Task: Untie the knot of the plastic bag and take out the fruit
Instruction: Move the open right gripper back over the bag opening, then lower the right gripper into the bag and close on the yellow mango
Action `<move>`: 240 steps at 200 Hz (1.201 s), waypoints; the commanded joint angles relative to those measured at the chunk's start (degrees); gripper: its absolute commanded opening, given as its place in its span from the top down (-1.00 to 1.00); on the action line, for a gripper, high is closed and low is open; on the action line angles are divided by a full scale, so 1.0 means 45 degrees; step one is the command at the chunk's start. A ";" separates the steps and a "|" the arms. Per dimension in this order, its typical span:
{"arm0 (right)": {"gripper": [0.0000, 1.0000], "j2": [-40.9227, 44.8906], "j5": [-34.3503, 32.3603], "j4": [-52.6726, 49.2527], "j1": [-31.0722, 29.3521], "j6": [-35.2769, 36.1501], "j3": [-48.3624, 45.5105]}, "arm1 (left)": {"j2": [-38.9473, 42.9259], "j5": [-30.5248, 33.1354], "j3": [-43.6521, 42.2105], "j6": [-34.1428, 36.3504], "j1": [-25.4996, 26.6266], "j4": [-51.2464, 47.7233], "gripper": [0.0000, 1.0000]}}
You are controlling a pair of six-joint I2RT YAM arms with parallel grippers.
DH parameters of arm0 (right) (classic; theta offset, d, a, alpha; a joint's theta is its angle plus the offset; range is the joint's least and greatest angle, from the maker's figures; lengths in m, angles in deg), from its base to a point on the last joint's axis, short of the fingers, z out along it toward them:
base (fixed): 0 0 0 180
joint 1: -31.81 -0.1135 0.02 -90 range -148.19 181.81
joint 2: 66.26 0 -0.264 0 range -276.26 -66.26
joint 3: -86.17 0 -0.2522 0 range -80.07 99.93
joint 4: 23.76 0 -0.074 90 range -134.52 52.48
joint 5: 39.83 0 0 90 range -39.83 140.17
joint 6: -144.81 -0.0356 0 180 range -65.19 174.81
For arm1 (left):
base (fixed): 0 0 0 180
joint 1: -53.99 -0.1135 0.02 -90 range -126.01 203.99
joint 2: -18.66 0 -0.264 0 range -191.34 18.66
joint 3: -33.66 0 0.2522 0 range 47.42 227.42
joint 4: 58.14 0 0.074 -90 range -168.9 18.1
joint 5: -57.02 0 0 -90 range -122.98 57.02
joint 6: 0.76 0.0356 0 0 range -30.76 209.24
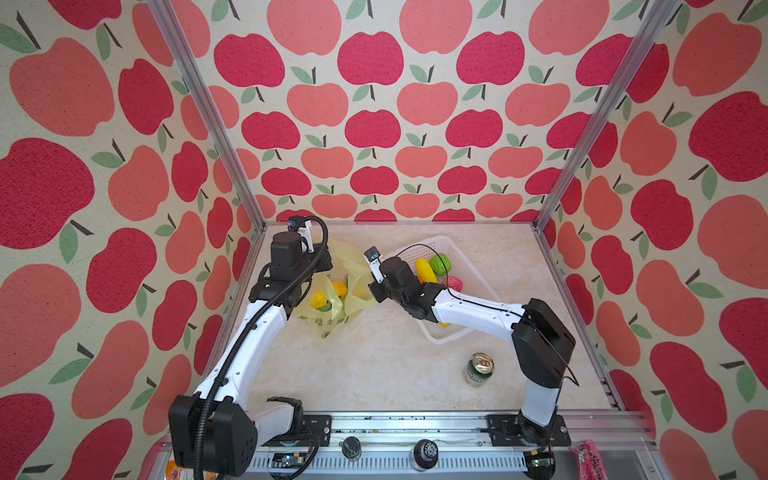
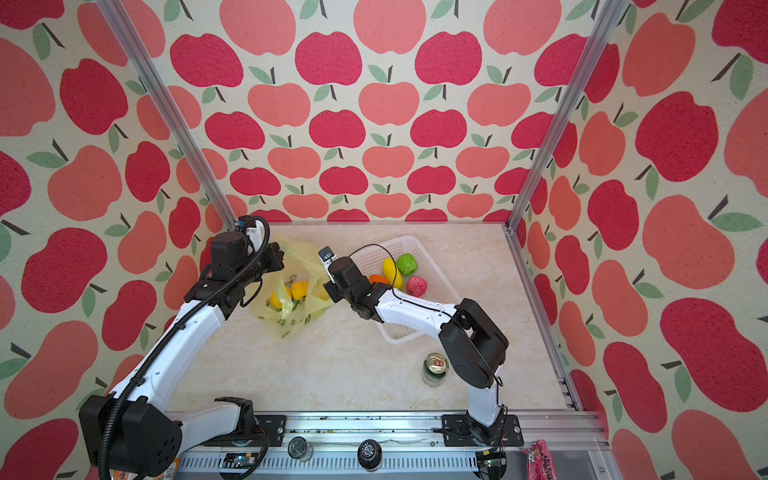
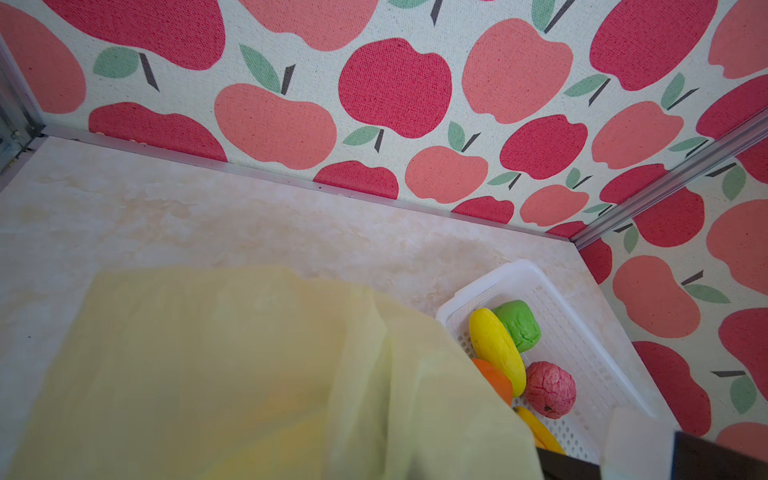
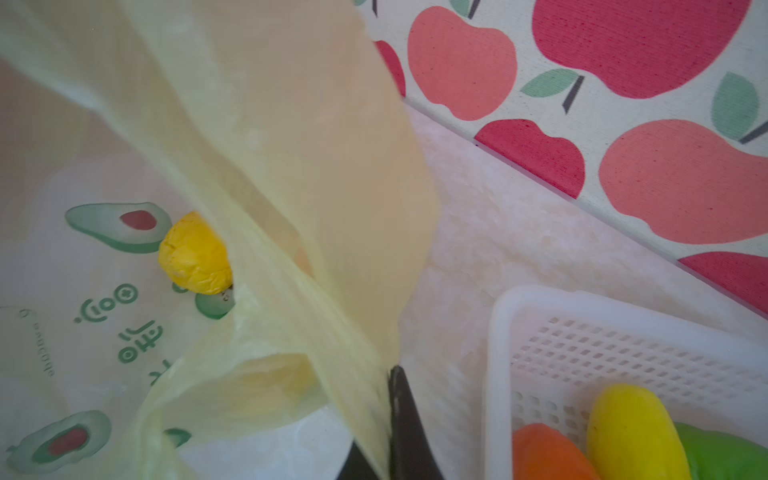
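The plastic bag (image 1: 328,322) lies on the tabletop (image 1: 374,374) at rear left, some fruit (image 1: 339,287) inside. The mesh basket (image 1: 442,243) sits to its right with more fruit; the drink can (image 1: 478,370) stands before the basket.

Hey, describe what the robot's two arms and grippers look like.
Both arms have white link shells and black joint housings. The left arm carries a thick black ribbed hose; the right arm a thin black wire. The right gripper has black fingers.
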 commanded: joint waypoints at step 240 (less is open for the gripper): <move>-0.12 0.3695 -0.3759 0.3824 -0.4644 0.4955 -0.3123 | -0.1020 -0.1481 0.1026 0.0536 0.0197 0.0020 1.00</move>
